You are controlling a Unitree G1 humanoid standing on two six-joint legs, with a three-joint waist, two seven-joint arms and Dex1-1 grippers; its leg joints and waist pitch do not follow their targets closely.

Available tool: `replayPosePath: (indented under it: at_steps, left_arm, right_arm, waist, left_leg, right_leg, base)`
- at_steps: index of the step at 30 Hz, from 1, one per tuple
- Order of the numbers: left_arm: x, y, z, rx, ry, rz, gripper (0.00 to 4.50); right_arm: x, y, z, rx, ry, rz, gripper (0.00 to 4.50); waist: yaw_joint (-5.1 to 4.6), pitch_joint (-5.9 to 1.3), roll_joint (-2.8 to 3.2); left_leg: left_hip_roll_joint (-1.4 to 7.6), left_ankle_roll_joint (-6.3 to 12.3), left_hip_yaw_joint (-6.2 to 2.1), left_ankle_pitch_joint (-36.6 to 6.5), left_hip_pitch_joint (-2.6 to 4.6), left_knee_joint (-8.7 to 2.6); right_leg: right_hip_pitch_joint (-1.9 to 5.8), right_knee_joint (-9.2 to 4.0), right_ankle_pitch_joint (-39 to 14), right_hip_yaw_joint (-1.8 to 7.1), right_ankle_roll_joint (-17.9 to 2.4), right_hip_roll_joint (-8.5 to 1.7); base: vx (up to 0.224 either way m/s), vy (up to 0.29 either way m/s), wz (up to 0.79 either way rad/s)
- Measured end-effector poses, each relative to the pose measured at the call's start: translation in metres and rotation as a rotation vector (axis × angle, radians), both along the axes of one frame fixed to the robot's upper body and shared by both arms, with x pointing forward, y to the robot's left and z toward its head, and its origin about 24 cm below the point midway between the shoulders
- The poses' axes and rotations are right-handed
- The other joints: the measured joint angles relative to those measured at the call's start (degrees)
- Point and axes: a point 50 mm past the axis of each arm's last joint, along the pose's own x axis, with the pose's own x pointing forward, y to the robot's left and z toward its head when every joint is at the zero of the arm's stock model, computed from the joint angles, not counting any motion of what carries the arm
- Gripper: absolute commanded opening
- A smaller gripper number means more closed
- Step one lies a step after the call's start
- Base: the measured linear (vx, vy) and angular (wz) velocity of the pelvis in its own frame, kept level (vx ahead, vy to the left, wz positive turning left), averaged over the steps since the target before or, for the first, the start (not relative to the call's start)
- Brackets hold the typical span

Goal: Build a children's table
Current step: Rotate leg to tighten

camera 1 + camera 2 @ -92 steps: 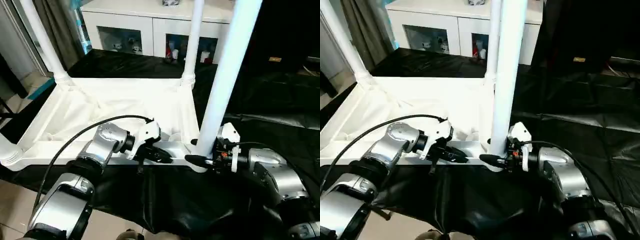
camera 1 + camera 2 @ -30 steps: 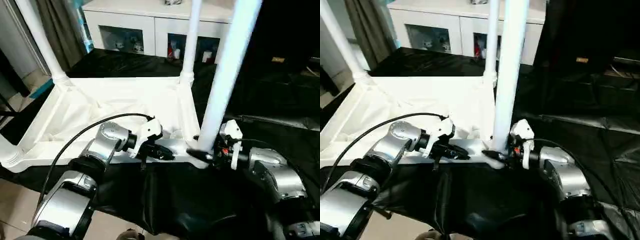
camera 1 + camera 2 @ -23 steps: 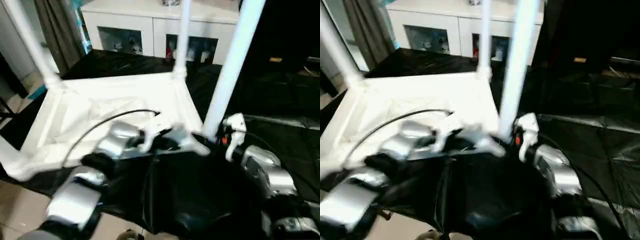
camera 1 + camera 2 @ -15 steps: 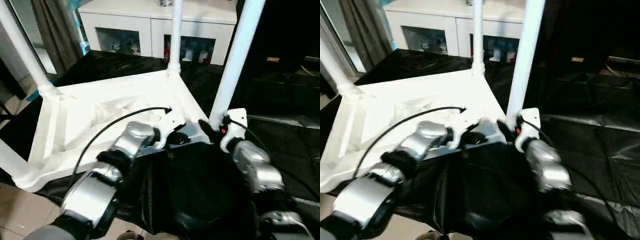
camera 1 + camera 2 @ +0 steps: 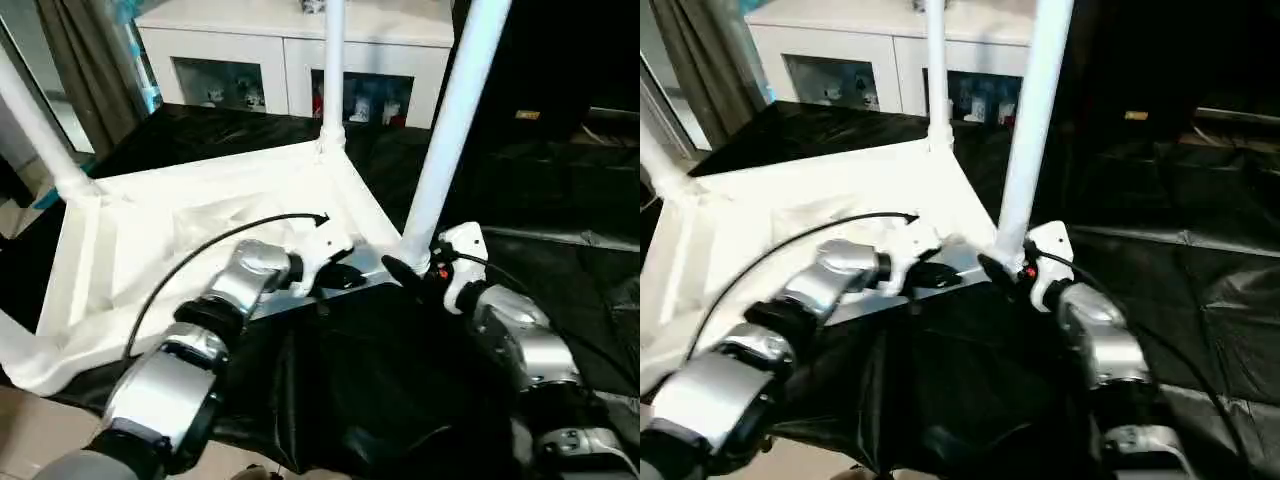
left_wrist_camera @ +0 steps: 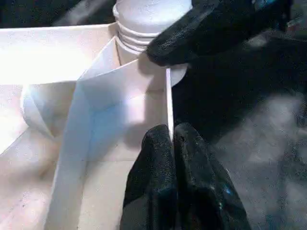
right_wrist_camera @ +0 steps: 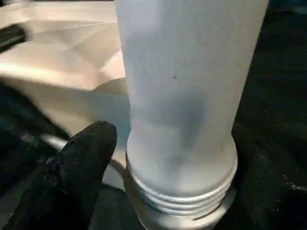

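The children's table (image 5: 150,240) lies upside down on a black sheet, white, with its ribbed underside facing up. Its four legs rise from corner sockets: one at the near right (image 5: 450,120), one at the far right, one at the far left and one at the near left (image 5: 35,120). My left gripper (image 5: 345,278) is shut on the table's thin near rim (image 6: 169,96), close to the near right corner. My right gripper (image 5: 400,272) stands open around the base of the near right leg (image 7: 187,86). One of its fingers (image 7: 86,158) sits a little off the leg's side.
A white cabinet (image 5: 290,60) with glass-fronted shelves stands behind the table. The black sheet (image 5: 400,400) covers the ground under and to the right of the table. Curtains (image 5: 90,70) hang at the far left, and tiled floor (image 5: 30,430) shows at the near left.
The table has turned, its near right corner swinging away from me while my left gripper kept hold of the rim. My right gripper's fingers have loosened from the near right leg.
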Motion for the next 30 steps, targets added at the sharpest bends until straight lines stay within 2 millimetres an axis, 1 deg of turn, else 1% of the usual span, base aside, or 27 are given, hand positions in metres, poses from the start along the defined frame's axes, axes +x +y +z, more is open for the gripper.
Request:
replayPosePath:
  at_steps: [2, 4, 5, 6, 8, 10, 11, 13, 17, 19, 20, 21, 24, 28, 30]
  left_arm:
    - [-0.004, 0.007, 0.000, -0.003, 0.017, -0.051, 0.00]
    - [-0.007, 0.009, 0.000, 0.000, 0.031, -0.094, 0.00]
    - [-0.009, 0.010, 0.000, 0.002, 0.038, -0.121, 0.00]
    - [-0.010, 0.012, 0.000, 0.005, 0.043, -0.135, 0.00]
    - [-0.013, 0.019, 0.000, 0.008, 0.063, -0.158, 0.00]
    - [-0.015, 0.022, -0.001, 0.007, 0.081, -0.169, 0.00]
    - [-0.015, 0.023, -0.001, 0.006, 0.090, -0.172, 0.00]
    - [-0.016, 0.024, 0.000, 0.005, 0.095, -0.178, 0.00]
    - [-0.017, 0.025, 0.001, 0.006, 0.107, -0.183, 0.00]
    - [-0.017, 0.025, 0.001, 0.006, 0.109, -0.186, 0.00]
    - [-0.017, 0.025, 0.001, 0.006, 0.109, -0.185, 0.00]
    - [-0.017, 0.025, 0.001, 0.006, 0.110, -0.185, 0.00]
    - [-0.017, 0.025, 0.001, 0.005, 0.111, -0.184, 0.00]
    - [-0.017, 0.021, 0.000, 0.003, 0.104, -0.177, 0.00]
    - [-0.015, 0.016, -0.002, 0.007, 0.068, -0.138, 0.00]
  right_arm:
    - [-0.004, -0.001, 0.002, 0.006, 0.014, 0.088, 3.88]
    - [-0.007, 0.001, 0.003, 0.009, 0.023, 0.146, 3.88]
    - [-0.009, 0.001, 0.003, 0.002, 0.027, 0.185, 3.88]
    - [-0.011, 0.002, 0.004, 0.002, 0.029, 0.214, 3.88]
    - [-0.015, 0.002, 0.004, -0.005, 0.040, 0.280, 3.88]
    - [-0.017, 0.002, 0.004, 0.002, 0.049, 0.309, 3.88]
    - [-0.018, 0.001, 0.004, 0.007, 0.052, 0.323, 3.73]
    - [-0.019, 0.001, 0.004, 0.013, 0.054, 0.334, 3.73]
    - [-0.019, 0.001, 0.004, 0.016, 0.056, 0.341, 3.24]
    - [-0.019, 0.001, 0.005, 0.020, 0.055, 0.340, 3.24]
    - [-0.019, 0.001, 0.005, 0.021, 0.056, 0.340, 2.96]
    - [-0.019, 0.001, 0.005, 0.022, 0.057, 0.340, 2.90]
    - [-0.020, 0.001, 0.004, 0.025, 0.062, 0.336, 2.76]
    - [-0.021, 0.000, 0.003, 0.027, 0.061, 0.317, 2.72]
    - [-0.018, 0.002, -0.002, 0.034, 0.055, 0.244, 2.72]
  waist:
    - [0.32, 0.00, -0.01]
    - [0.62, 0.00, -0.01]
    - [1.05, 0.01, -0.02]
    - [1.27, 0.01, -0.02]
    - [1.44, 0.02, -0.04]
    - [1.46, 0.03, -0.04]
    - [1.44, 0.03, -0.05]
    - [1.44, 0.03, -0.06]
    - [1.52, 0.03, -0.06]
    - [1.53, 0.03, -0.06]
    - [1.55, 0.03, -0.05]
    - [1.60, 0.03, -0.05]
    - [1.68, 0.03, -0.05]
    - [1.92, 0.03, -0.05]
    - [2.01, 0.00, -0.03]
  left_leg:
    - [0.02, 0.10, 0.01, 0.05, -0.10, 0.02]
    - [0.02, 0.09, 0.02, 0.05, -0.10, 0.06]
    - [0.02, 0.03, 0.02, 0.02, -0.11, 0.08]
    - [0.03, -0.12, 0.02, -0.06, -0.11, 0.12]
    - [0.02, -0.12, 0.04, -0.06, -0.12, 0.17]
    - [0.02, -0.12, 0.05, -0.06, -0.12, 0.22]
    - [0.01, -0.12, 0.05, -0.06, -0.12, 0.23]
    - [0.02, -0.12, 0.05, -0.06, -0.11, 0.23]
    - [0.02, -0.12, 0.05, -0.06, -0.14, 0.23]
    - [0.02, -0.12, 0.05, -0.06, -0.15, 0.23]
    - [0.02, -0.12, 0.05, -0.06, -0.16, 0.23]
    - [0.02, -0.12, 0.05, -0.06, -0.16, 0.23]
    - [0.02, -0.12, 0.04, -0.06, -0.15, 0.23]
    - [0.02, -0.12, 0.04, -0.06, -0.15, 0.23]
    - [0.02, -0.12, 0.04, -0.05, -0.11, 0.27]
  right_leg:
    - [-0.10, 0.03, -0.01, -0.01, -0.01, 0.01]
    - [-0.10, 0.06, -0.01, 0.00, -0.01, 0.00]
    - [-0.07, 0.06, 0.00, 0.00, -0.02, 0.00]
    - [-0.05, 0.07, 0.00, 0.00, -0.02, 0.00]
    - [-0.03, 0.07, 0.02, 0.03, -0.05, -0.03]
    - [-0.02, 0.07, 0.03, 0.06, -0.07, -0.03]
    - [-0.02, 0.09, 0.04, 0.08, -0.08, -0.03]
    - [-0.03, 0.10, 0.04, 0.08, -0.08, -0.03]
    - [-0.05, 0.10, 0.04, 0.07, -0.07, -0.03]
    - [-0.06, 0.10, 0.04, 0.07, -0.07, -0.03]
    - [-0.07, 0.10, 0.04, 0.06, -0.07, -0.03]
    - [-0.06, 0.10, 0.04, 0.06, -0.07, -0.03]
    - [-0.06, 0.10, 0.04, 0.06, -0.07, -0.03]
    - [-0.05, 0.10, 0.04, 0.06, -0.07, -0.03]
    - [-0.02, 0.14, 0.04, 0.07, -0.07, -0.03]
  base:
    - [0.000, 0.000, 0.00]
    - [0.000, 0.000, 0.00]
    - [0.000, 0.000, 0.00]
    - [0.000, 0.000, 0.00]
    - [0.000, 0.000, 0.00]
    - [0.000, 0.000, 0.00]
    - [0.000, 0.000, 0.00]
    - [0.000, 0.000, 0.00]
    - [0.000, 0.000, 0.00]
    - [0.000, 0.000, 0.00]
    - [0.000, 0.000, 0.00]
    - [0.000, 0.000, 0.00]
    - [0.000, 0.000, 0.00]
    - [0.000, 0.000, 0.00]
    - [0.000, 0.000, 0.00]
